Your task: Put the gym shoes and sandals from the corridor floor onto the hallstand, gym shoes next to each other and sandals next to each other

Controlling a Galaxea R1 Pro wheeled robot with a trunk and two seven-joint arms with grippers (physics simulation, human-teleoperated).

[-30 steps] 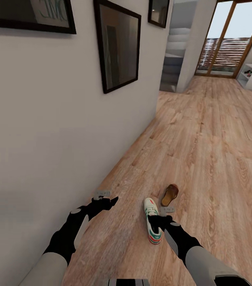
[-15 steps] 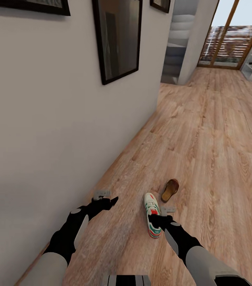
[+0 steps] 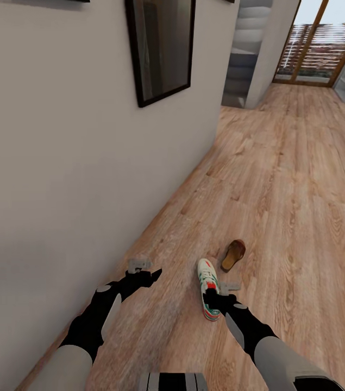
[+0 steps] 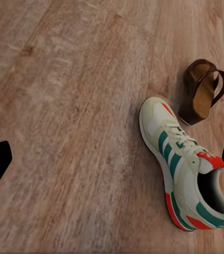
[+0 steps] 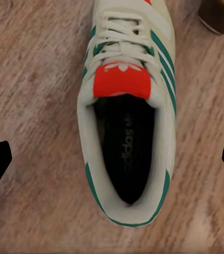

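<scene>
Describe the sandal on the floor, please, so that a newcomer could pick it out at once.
Follow the white wall down to the wood-plank floor in front of the robot. A white gym shoe with green stripes lies there, and the sandal lies just beyond its toe, apart from it. It is the thick-heeled, brown, open one.

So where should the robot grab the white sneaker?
Probably by the heel collar of the gym shoe, coming straight down from above. It sits upright on the corridor floor with its mouth open directly under the open right gripper, so one finger could slip inside and the other press the outer side.
</scene>
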